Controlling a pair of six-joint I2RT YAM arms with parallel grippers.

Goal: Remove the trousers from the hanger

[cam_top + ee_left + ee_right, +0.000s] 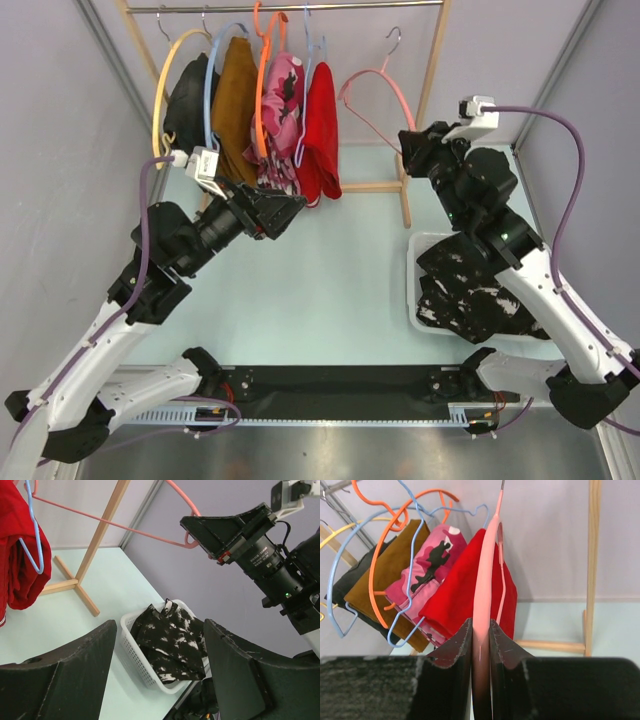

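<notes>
Red trousers (320, 130) hang folded over a blue hanger (308, 60) on the rail; they also show in the wrist views (20, 565) (465, 590). Black trousers with white splotches (470, 285) lie in the white basket (415, 300) at the right, seen too between the left fingers (170, 640). My right gripper (405, 142) (480, 625) is shut on the shoulder end of an empty pink hanger (375, 100) (485, 570) that is off the rail. My left gripper (295, 205) (160, 625) stands open just below the hanging garments, holding nothing.
On the rail to the left hang a pink floral garment (283, 110) on an orange hanger, a mustard-brown garment (237, 100) and a dark one (188, 100) on a yellow hanger. The wooden rack's post and foot (405, 190) stand between the arms. Walls close in on both sides.
</notes>
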